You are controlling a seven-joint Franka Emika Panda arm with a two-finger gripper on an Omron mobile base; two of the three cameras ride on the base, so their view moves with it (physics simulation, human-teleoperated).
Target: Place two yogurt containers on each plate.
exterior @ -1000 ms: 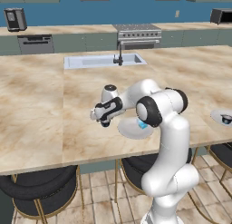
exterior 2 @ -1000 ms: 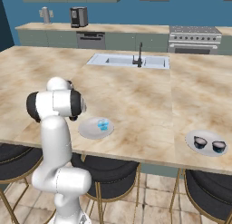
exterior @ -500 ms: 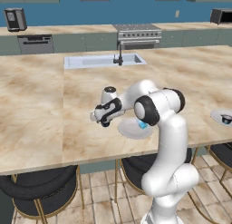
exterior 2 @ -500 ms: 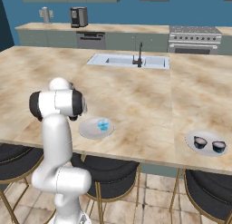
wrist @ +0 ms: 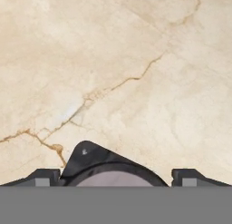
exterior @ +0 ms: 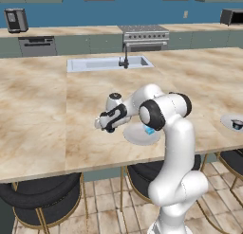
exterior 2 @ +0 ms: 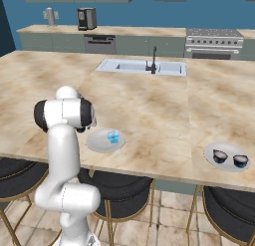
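the dark cup [wrist: 90,157] sits on the counter [exterior: 38,110] near its front edge, just left of the near plate [exterior: 134,139]. it lies between the fingertips of the gripper [wrist: 116,175]. the jaws are wide and not yet touching it. the hand has moved down over the last second, so the grasp looks imminent. the near plate holds only the blue cup [exterior: 149,130]. the far plate [exterior 2: 227,146], toward the right end, already has two.
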